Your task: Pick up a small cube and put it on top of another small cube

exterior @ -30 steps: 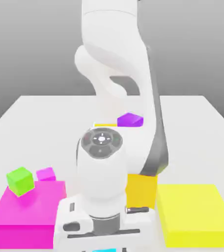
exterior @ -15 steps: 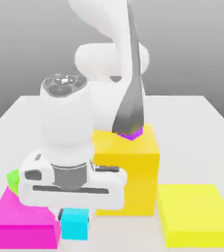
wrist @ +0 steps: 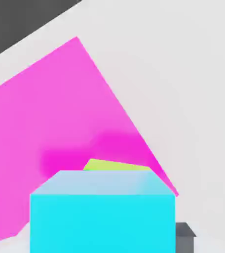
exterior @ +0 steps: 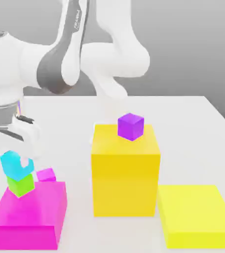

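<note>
We see big magenta block (exterior: 28, 212) on pale tabletop (exterior: 193, 148), toward exterior view's left. Small magenta cube (exterior: 46, 174) just behind it. We find tall golden block (exterior: 125, 183) near middle, small purple cube (exterior: 131, 127) on top. We spot low yellow block (exterior: 196, 212) toward exterior view's right.

Bare worktop (exterior: 183, 143) lying open behind the yellow block (exterior: 196, 210). Tall golden block (exterior: 125, 170) standing between magenta block (exterior: 28, 212) and yellow block, blocking low sideways passage; purple cube (exterior: 131, 126) sitting on top, raising that obstacle. Floor-level gap running between magenta and golden blocks.
</note>
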Robot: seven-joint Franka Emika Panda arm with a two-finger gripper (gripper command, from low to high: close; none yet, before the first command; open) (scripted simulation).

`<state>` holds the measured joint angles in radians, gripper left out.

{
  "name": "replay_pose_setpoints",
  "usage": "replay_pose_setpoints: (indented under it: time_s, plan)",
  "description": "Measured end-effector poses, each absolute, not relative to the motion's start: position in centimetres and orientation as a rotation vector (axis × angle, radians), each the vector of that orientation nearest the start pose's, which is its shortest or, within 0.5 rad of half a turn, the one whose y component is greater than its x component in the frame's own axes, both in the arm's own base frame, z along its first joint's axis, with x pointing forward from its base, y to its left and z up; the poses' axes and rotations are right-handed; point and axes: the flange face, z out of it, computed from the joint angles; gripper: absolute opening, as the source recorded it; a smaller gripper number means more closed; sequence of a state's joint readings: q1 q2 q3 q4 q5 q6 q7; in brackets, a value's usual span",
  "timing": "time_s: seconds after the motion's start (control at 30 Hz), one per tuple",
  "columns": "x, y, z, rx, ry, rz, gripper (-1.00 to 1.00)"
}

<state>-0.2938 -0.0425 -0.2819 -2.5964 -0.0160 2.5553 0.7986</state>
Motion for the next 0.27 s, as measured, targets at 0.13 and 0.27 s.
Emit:
replay_pose_setpoints:
  time_s: [0.13, 0.27]
  plan:
    - [36.8, -23.8, 26.6, -2.44, 1.976, 0.0, 1.0]
    - [36.9, -23.8, 30.6, -2.44, 1.975, 0.001, 1.0]
